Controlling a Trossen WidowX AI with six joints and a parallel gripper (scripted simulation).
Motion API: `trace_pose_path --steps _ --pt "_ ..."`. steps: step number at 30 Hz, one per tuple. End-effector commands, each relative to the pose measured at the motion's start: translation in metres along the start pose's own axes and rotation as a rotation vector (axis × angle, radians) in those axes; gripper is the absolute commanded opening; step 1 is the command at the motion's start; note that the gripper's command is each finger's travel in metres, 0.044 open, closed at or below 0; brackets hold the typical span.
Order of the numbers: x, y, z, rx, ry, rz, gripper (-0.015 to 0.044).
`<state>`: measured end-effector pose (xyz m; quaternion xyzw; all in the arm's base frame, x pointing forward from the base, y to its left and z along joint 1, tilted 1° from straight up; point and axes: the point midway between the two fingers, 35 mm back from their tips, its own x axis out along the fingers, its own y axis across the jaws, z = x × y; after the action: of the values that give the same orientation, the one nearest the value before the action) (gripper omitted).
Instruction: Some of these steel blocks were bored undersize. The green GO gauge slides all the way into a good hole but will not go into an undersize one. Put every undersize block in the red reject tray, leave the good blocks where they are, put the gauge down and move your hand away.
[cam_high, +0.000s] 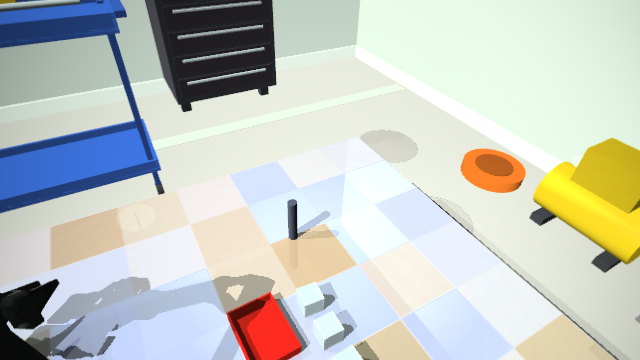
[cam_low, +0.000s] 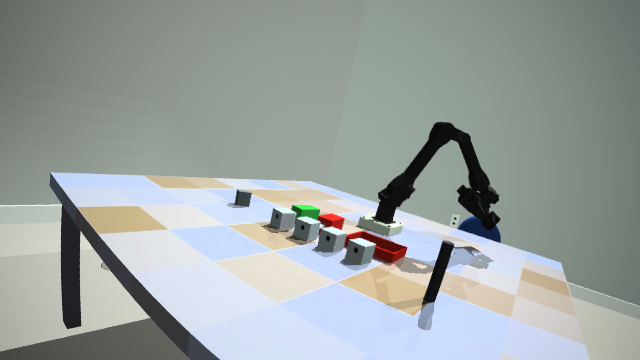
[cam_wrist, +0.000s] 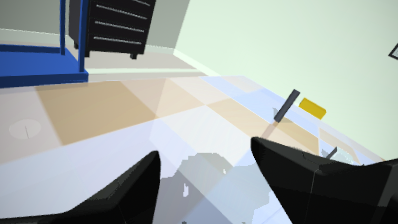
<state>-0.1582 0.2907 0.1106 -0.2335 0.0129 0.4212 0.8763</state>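
Partly open, empty black pincer (cam_high: 50, 295) (cam_low: 492, 221) (cam_wrist: 205, 150) above a checkered tabletop (cam_high: 240, 225) (cam_low: 200, 280) (cam_wrist: 100, 112), perhaps near pale walls (cam_high: 480, 65) (cam_low: 175, 90) (cam_wrist: 280, 45).

In the exterior view, four blocks (cam_low: 359, 251) stand in a row on the table (cam_low: 280, 320), beside what seems the reject tray (cam_low: 392, 252).

Top view glares toward two o'clock; shadows streak the glossy surface (cam_high: 430, 310) (cam_low: 165, 280) (cam_wrist: 115, 135); exterior walls look dimmer, edges jagged
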Motion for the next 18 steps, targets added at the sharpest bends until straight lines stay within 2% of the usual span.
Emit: trace_pose_path --steps 1,9,18 --pt "0.037 -0.02 -0.007 0.091 0.127 -0.11 0.03" --pt "0.126 -0.097 -0.034 0.452 0.405 -0.478 0.03" --pt "0.181 -0.199 -0.079 0.902 0.614 -0.91 0.03"
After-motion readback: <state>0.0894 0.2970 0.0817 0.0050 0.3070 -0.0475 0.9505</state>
